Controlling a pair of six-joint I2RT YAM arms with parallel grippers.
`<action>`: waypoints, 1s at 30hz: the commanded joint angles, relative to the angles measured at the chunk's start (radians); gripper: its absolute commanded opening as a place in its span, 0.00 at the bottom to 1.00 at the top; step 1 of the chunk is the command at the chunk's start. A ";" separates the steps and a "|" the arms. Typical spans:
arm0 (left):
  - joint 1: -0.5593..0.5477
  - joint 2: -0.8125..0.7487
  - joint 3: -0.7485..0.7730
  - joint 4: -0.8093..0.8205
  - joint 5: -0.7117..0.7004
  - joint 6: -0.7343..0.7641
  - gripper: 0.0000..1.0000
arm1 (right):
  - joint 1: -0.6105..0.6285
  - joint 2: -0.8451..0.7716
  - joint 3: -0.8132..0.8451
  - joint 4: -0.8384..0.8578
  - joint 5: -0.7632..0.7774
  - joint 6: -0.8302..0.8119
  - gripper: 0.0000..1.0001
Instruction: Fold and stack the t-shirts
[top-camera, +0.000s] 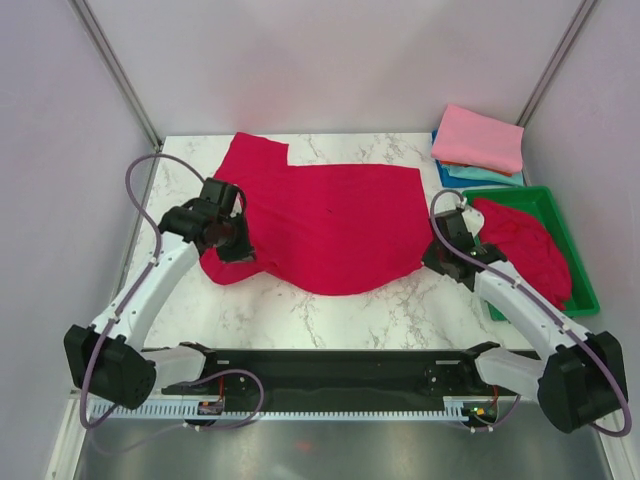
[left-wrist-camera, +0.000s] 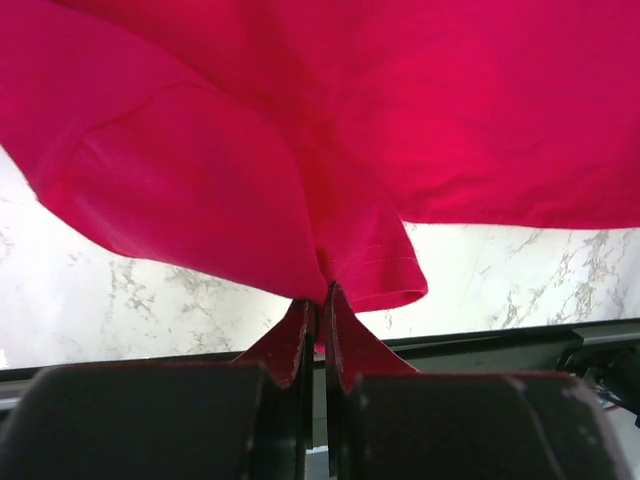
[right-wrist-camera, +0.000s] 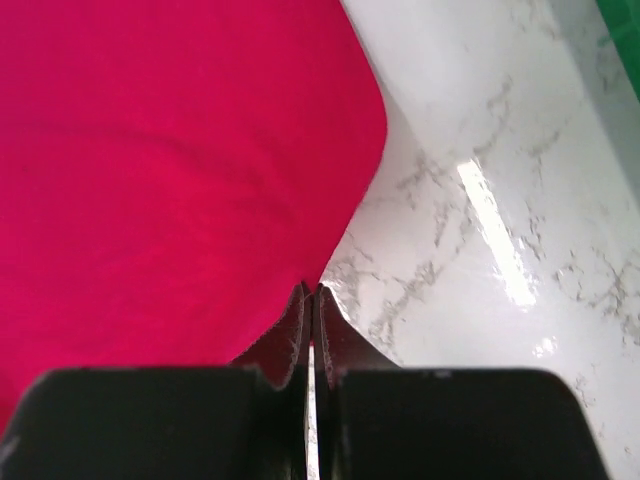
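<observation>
A crimson-red t-shirt (top-camera: 330, 225) is spread over the middle of the marble table, its near edge sagging between my two grippers. My left gripper (top-camera: 232, 245) is shut on the shirt's near left part by the sleeve; in the left wrist view the cloth (left-wrist-camera: 330, 150) bunches into the closed gripper (left-wrist-camera: 320, 300). My right gripper (top-camera: 435, 258) is shut on the shirt's near right corner, seen in the right wrist view (right-wrist-camera: 311, 292) with red cloth (right-wrist-camera: 170, 180) to its left. A second red t-shirt (top-camera: 528, 248) lies crumpled in the green tray. Folded pink (top-camera: 480, 138), teal and blue shirts are stacked at the back right.
The green plastic tray (top-camera: 578, 262) stands at the right edge of the table, close to my right arm. The folded stack sits just behind it. White walls with metal posts close in the back and sides. A black rail (top-camera: 330, 375) runs along the near edge.
</observation>
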 joint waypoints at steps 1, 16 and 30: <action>0.058 0.053 0.110 -0.048 0.010 0.142 0.02 | -0.011 0.063 0.103 -0.003 0.042 -0.062 0.00; 0.176 0.427 0.461 -0.045 0.084 0.266 0.02 | -0.103 0.315 0.295 0.077 0.031 -0.145 0.00; 0.227 0.704 0.704 -0.109 0.067 0.322 0.02 | -0.157 0.516 0.359 0.147 -0.025 -0.162 0.00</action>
